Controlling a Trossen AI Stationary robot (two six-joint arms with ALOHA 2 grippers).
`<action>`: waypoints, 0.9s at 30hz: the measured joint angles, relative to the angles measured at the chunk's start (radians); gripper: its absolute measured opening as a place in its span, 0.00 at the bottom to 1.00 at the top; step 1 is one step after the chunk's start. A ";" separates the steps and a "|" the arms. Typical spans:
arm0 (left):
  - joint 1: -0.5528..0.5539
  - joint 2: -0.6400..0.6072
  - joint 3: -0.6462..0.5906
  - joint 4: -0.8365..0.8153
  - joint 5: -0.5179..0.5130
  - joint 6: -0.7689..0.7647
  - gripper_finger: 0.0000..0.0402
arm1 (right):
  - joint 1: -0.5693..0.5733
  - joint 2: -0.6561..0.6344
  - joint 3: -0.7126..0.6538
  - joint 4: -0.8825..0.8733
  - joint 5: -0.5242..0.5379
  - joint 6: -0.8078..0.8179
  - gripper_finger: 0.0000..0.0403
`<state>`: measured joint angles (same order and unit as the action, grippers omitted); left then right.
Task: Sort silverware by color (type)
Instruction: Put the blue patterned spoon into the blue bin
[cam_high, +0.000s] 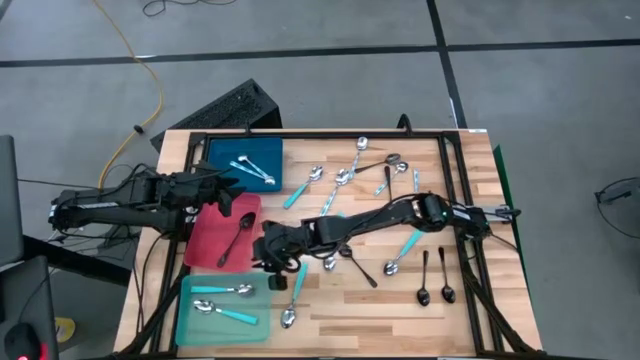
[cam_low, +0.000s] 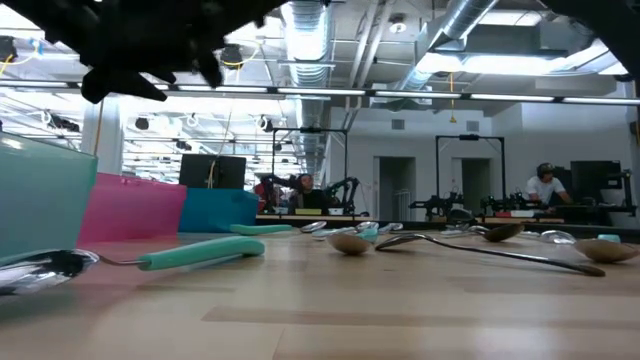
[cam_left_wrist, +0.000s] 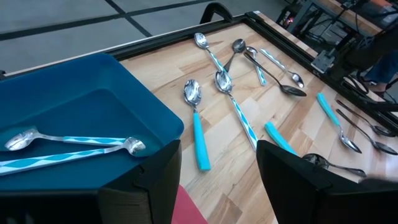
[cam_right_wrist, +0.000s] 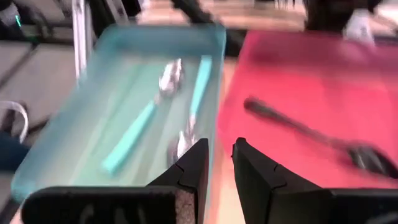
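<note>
Three trays stand at the table's left. The blue tray (cam_high: 245, 162) holds two silver spoons (cam_left_wrist: 68, 146). A black spoon (cam_right_wrist: 305, 130) lies in the red tray (cam_high: 210, 240). Two turquoise-handled spoons (cam_right_wrist: 186, 93) lie in the teal tray (cam_high: 222, 310). Several more spoons lie loose on the wood: turquoise-handled (cam_high: 296, 285), silver (cam_high: 345, 172) and black (cam_high: 445, 280). My right gripper (cam_right_wrist: 221, 163) hovers over the border between the teal and red trays, open by a narrow gap with nothing between its fingers. My left gripper (cam_left_wrist: 217, 180) waits open and empty beside the blue tray.
A black frame (cam_high: 455, 170) runs along the table's far and right sides. My right arm (cam_high: 400, 215) stretches across the middle of the table above loose spoons. Bare wood (cam_high: 380, 310) lies along the near edge, right of the teal tray.
</note>
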<state>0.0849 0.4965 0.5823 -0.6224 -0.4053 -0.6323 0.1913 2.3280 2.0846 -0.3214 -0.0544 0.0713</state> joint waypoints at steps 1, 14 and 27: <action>0.000 0.000 0.000 0.000 0.000 0.000 0.48 | 0.000 -0.005 0.002 -0.011 0.000 -0.001 0.24; 0.000 0.000 0.000 0.000 -0.001 0.016 0.48 | -0.010 -0.099 0.001 -0.537 0.031 0.281 0.24; 0.000 0.000 0.000 0.000 -0.002 0.019 0.48 | -0.011 -0.100 0.001 -1.036 0.081 1.003 0.24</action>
<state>0.0849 0.4965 0.5823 -0.6224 -0.4075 -0.6136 0.1799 2.2276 2.0853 -1.3579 0.0265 1.0740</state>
